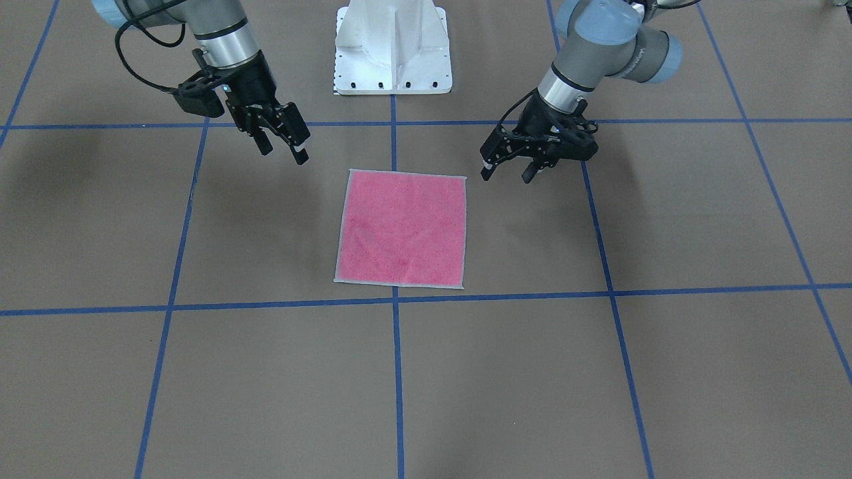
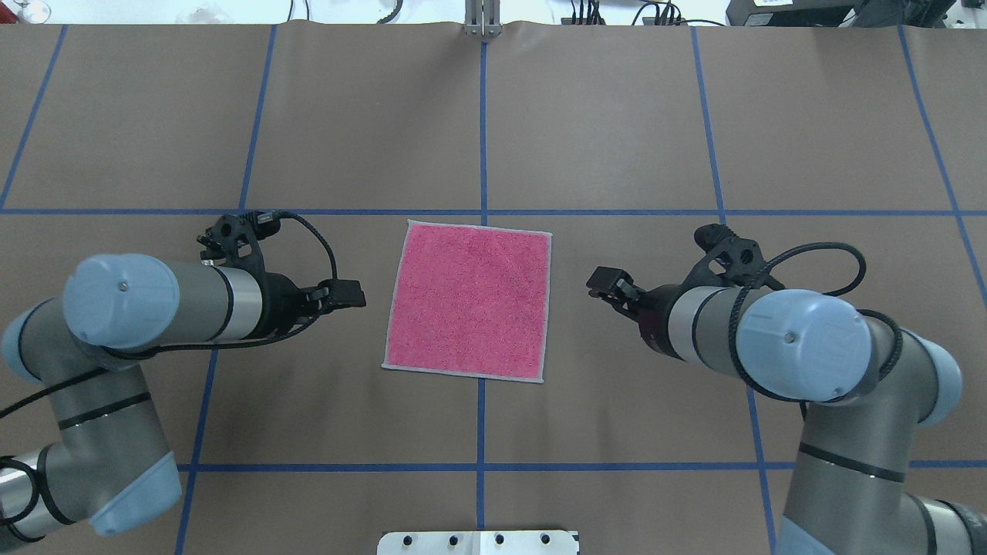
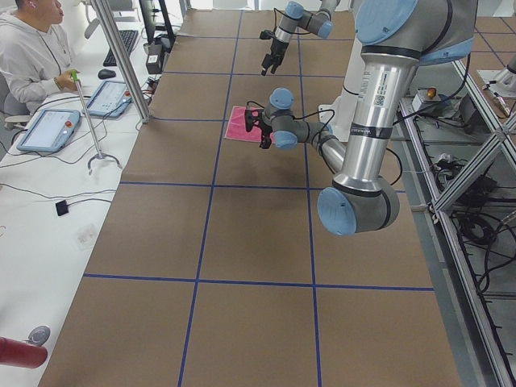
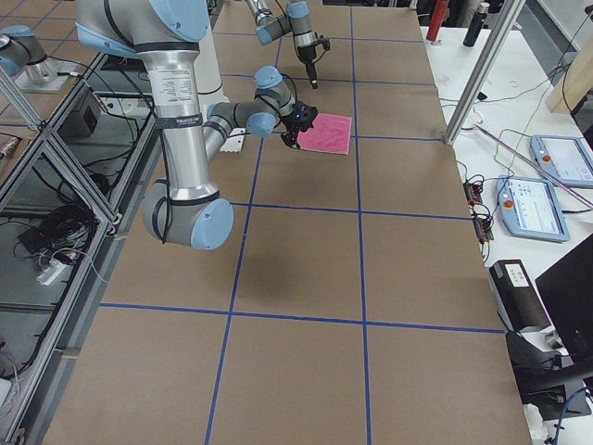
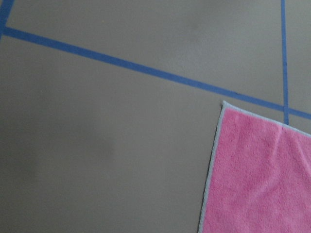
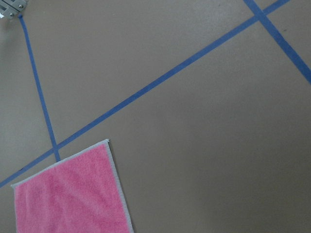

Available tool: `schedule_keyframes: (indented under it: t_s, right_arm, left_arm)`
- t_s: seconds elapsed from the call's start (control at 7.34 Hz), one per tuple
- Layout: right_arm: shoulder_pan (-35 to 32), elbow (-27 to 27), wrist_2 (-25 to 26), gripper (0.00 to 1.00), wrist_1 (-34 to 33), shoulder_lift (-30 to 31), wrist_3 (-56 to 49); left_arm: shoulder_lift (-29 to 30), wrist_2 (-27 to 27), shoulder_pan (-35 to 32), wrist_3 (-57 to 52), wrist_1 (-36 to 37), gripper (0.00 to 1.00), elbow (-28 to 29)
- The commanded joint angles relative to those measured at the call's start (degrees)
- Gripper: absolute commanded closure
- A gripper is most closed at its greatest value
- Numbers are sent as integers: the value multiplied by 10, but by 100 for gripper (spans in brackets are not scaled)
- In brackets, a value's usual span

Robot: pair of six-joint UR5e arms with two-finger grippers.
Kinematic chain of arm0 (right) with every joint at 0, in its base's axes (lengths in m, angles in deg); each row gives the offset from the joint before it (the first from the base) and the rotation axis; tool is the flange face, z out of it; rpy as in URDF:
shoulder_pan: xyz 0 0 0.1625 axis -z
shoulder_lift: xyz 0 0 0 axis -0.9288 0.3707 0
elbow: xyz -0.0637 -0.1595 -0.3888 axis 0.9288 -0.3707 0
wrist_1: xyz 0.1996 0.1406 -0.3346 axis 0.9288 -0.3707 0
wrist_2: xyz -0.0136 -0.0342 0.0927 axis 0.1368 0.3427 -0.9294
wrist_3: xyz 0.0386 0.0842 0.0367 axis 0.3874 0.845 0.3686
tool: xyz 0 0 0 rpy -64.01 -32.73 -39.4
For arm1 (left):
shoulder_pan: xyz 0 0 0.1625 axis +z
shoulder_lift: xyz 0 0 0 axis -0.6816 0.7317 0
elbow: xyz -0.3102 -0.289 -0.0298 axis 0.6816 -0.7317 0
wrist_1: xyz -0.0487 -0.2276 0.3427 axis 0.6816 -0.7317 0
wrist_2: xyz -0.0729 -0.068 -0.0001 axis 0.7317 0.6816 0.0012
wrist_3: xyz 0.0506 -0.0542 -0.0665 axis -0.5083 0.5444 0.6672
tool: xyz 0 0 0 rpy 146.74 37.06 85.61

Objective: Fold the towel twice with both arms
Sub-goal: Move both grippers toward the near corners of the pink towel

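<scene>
The towel (image 1: 401,228) lies flat and unfolded on the brown table, pink face up, with pale grey edging. It also shows in the overhead view (image 2: 468,301) and partly in the left wrist view (image 5: 257,174) and the right wrist view (image 6: 68,194). My left gripper (image 1: 509,174) is open and empty, hovering just off the towel's near corner on my left side; it also shows in the overhead view (image 2: 347,293). My right gripper (image 1: 286,150) is open and empty, hovering off the towel's near corner on my right side; it also shows in the overhead view (image 2: 605,281).
The white pedestal base (image 1: 393,50) stands at the table's robot-side edge. Blue tape lines (image 2: 482,116) grid the brown surface. In the exterior left view an operator (image 3: 28,48) sits at a side bench with tablets (image 3: 48,129) and a metal post (image 3: 121,56).
</scene>
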Motion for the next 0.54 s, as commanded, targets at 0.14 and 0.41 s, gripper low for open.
schedule_keyframes:
  t_s: [0.14,0.41]
  right_arm:
    - [83,-80,98,6,-19,-83,166]
    - [89,-118,107,7,-19,-109,212]
  left_arm:
    - [7,-38,34,35,0,0,0]
    - [8,-37,35,35,0,0,0]
